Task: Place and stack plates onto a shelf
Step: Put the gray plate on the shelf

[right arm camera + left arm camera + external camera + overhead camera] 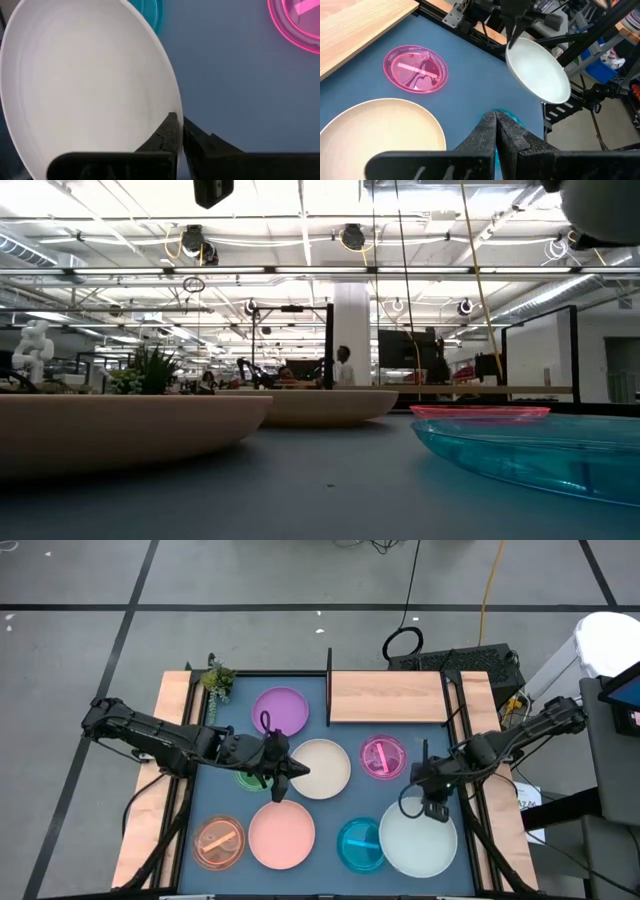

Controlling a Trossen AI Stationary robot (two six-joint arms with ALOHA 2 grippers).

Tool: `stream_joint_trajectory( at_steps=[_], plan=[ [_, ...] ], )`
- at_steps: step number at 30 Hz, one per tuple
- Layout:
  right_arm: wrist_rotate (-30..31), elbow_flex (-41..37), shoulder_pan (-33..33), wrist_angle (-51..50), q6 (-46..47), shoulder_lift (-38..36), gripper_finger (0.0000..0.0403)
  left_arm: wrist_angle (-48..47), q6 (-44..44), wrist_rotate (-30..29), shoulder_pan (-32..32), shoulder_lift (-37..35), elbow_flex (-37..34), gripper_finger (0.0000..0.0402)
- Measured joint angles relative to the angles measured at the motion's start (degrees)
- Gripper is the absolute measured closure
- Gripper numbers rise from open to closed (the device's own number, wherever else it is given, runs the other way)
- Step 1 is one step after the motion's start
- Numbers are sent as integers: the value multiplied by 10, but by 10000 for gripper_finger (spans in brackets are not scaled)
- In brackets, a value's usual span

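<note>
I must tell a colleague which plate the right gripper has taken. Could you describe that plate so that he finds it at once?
Start at the dark blue mat and go to its corner farthest from the light wooden shelf board, on the right arm's side. There the shut right gripper pinches the rim of the large pale mint opaque plate. Its neighbour, the small translucent cyan dish, is smaller and see-through.

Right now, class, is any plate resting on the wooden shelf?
No. The high view shows the wooden shelf bare, with the purple plate beside it on the blue mat.

Blue mat [330, 750] under eight scattered plates [281, 835], wooden shelf [387, 697] seemingly bare.
</note>
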Motion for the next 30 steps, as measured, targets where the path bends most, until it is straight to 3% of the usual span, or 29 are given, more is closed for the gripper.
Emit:
stream_joint_trajectory(
  at_steps=[9,30],
  plan=[
    [8,38,0,0,142,0,403,0,-1,0,0,0,0,398],
    [218,61,-10,47,326,-23,403,0,-13,0,0,0,0,398]
  ],
)
